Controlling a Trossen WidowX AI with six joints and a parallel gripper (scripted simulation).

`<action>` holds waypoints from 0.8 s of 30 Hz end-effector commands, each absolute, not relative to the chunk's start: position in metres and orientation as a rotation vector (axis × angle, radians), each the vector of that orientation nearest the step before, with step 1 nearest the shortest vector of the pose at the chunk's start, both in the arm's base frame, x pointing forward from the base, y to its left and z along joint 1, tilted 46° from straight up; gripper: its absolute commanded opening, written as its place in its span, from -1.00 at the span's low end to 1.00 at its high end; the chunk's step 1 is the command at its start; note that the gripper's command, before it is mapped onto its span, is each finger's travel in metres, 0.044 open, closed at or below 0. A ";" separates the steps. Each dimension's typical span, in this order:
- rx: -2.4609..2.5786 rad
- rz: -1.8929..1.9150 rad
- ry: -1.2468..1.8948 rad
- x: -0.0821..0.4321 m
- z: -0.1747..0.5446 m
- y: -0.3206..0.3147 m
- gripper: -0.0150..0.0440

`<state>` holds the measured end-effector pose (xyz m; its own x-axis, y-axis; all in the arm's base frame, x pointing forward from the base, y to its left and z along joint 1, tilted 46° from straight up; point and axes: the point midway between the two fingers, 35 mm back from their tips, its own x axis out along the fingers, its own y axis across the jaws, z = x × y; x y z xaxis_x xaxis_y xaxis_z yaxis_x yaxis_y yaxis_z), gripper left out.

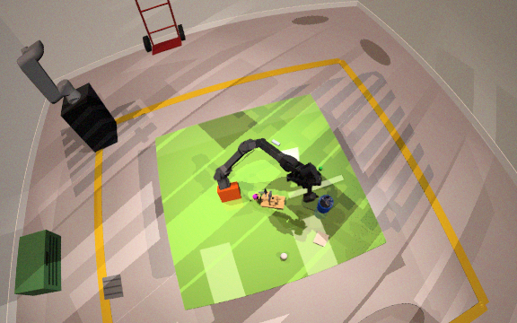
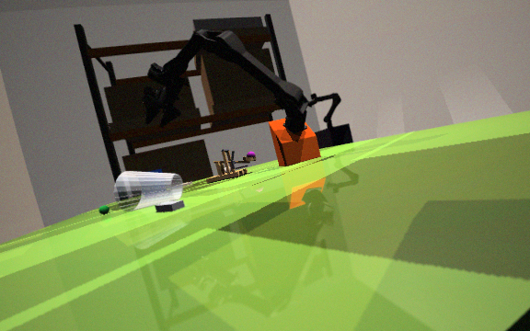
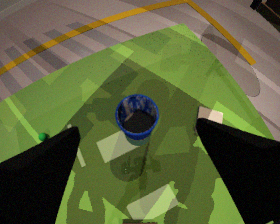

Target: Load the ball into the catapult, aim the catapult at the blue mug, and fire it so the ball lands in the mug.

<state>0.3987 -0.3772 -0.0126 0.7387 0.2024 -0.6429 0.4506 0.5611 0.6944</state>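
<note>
The magenta ball [image 1: 255,196] [image 2: 251,154] sits in the cup at the end of the catapult's arm. The wooden catapult [image 1: 278,202] [image 2: 226,175] stands on the green mat between the arm's orange base and the mug; only a sliver of it shows at the bottom edge of the wrist view. The blue mug [image 1: 325,207] [image 3: 139,134] stands upright, its open mouth toward the wrist camera; its inside looks dark, with no ball seen in it. My gripper [image 1: 313,190] [image 2: 157,121] [image 3: 139,128] is open and empty, high above the mat, beyond the catapult and close to the mug's side.
A small green ball [image 1: 320,169] [image 2: 104,210] [image 3: 43,136] lies left of the mug in the wrist view. A pale flat block [image 1: 320,239] [image 3: 211,115] lies right of it. A white ball [image 1: 284,256] lies farther off. A clear curved piece [image 2: 150,186] stands near a small dark block [image 2: 169,206].
</note>
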 end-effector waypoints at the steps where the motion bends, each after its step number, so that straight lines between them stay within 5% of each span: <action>1: 0.991 -0.156 0.753 0.401 -0.012 -0.375 1.00; 3: 0.991 -0.156 0.753 0.401 -0.012 -0.375 1.00; 20: 0.991 -0.156 0.753 0.401 -0.012 -0.375 -0.49; 24: 0.991 -0.156 0.753 0.401 -0.012 -0.375 -0.49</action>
<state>0.3989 -0.3774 -0.0125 0.7395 0.2021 -0.6421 0.4500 0.5610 0.6948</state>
